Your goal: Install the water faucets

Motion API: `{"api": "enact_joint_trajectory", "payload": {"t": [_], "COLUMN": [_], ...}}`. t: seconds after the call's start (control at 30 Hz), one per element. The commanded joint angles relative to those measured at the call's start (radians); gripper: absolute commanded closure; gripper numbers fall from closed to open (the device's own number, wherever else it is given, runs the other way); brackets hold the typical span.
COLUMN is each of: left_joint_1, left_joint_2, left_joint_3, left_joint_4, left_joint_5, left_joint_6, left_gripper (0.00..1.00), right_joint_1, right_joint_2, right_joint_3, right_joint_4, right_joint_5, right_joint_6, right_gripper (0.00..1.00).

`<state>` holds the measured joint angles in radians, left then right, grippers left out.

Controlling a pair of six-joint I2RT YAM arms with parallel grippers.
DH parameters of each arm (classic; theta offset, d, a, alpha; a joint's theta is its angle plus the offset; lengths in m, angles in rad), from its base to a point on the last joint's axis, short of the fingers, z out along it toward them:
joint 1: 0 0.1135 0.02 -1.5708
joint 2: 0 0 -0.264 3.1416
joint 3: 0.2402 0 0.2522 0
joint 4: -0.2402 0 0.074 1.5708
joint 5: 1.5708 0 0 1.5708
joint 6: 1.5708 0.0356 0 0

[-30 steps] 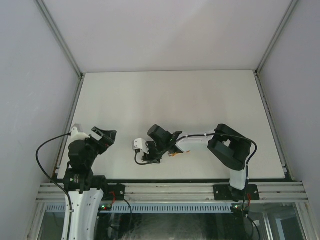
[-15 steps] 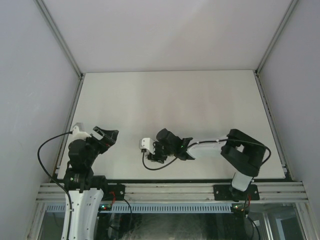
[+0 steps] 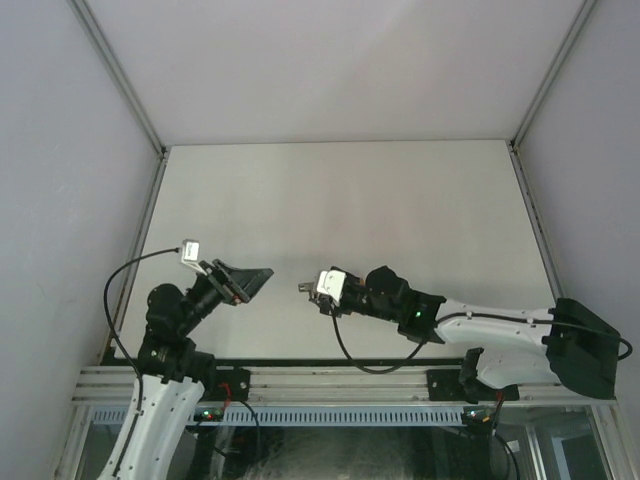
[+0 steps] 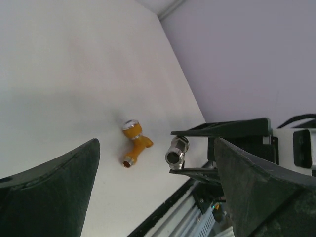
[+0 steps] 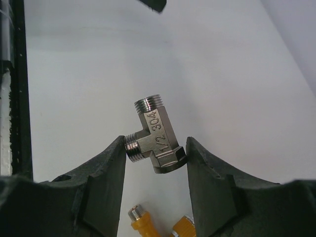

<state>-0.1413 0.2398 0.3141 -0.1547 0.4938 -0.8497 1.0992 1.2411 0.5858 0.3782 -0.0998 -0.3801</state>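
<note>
1. A bare white table point(image 3: 400, 200) fills a grey-walled booth, with both arm bases at the bottom edge of the overhead view.
2. Nearest, at lower left of that view, the left gripper point(image 3: 252, 279) is spread wide and grasps nothing. Its wrist camera looks through the gap.
3. Just right of it, near the centre, the right gripper point(image 3: 308, 290) is clenched on the grey tee fitting point(image 5: 157, 143). It pinches the fitting by its body and holds it clear of the table.
4. One of the fitting's threaded ends points towards the left gripper. Two threaded ends stick out, at the top and left in the right wrist view.
5. The faucet point(image 4: 134, 143) lies on its side on the table, untouched. In the left wrist view it sits mid-frame, just left of the fitting. In the right wrist view it shows at the bottom edge, below the fitting. The overhead view does not show it.
6. The step in hand is probably for the left gripper to take hold of the fitting in the right gripper.
   - Grip it by the threaded end that points towards the left gripper.
   - Line the left jaws squarely with that end, so the fitting does not tilt.
   - Keep the right arm steady while the left gripper closes.
7. Count: one faucet, one fitting, two grippers.
</note>
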Motion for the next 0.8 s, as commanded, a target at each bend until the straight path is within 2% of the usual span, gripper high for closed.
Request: {"api": "enact_joint_trajectory", "payload": {"t": [0.0,0.2,0.27,0.37,0.57,0.77], "left_joint_1": [-0.117,-0.362,-0.431,-0.482,-0.544,-0.583], "left_joint_2": [0.022,0.156,0.175,0.191,0.247,0.289], "left_joint_3": [0.018,0.065,0.064,0.05,0.058,0.071], "left_joint_4": [0.106,0.121,0.18,0.282,0.316,0.325], "left_joint_5": [-0.015,-0.135,-0.176,-0.189,-0.207,-0.234], "left_joint_6": [-0.026,0.047,0.03,-0.002,0.002,0.002], "left_gripper": [0.0,0.01,0.01,0.01,0.03,0.16], "right_joint_1": [0.049,0.094,0.107,0.126,0.149,0.168], "right_joint_2": [-0.092,-0.154,-0.164,-0.176,-0.18,-0.181], "right_joint_3": [-0.001,-0.001,0.0,-0.001,-0.001,0.0], "right_joint_4": [0.06,0.051,0.044,0.033,0.046,0.065], "right_joint_5": [0.073,0.1,0.117,0.141,0.177,0.203], "right_joint_6": [-0.009,-0.017,-0.027,-0.037,-0.041,-0.059], "right_gripper": [1.0,1.0,1.0,1.0,1.0,1.0]}}
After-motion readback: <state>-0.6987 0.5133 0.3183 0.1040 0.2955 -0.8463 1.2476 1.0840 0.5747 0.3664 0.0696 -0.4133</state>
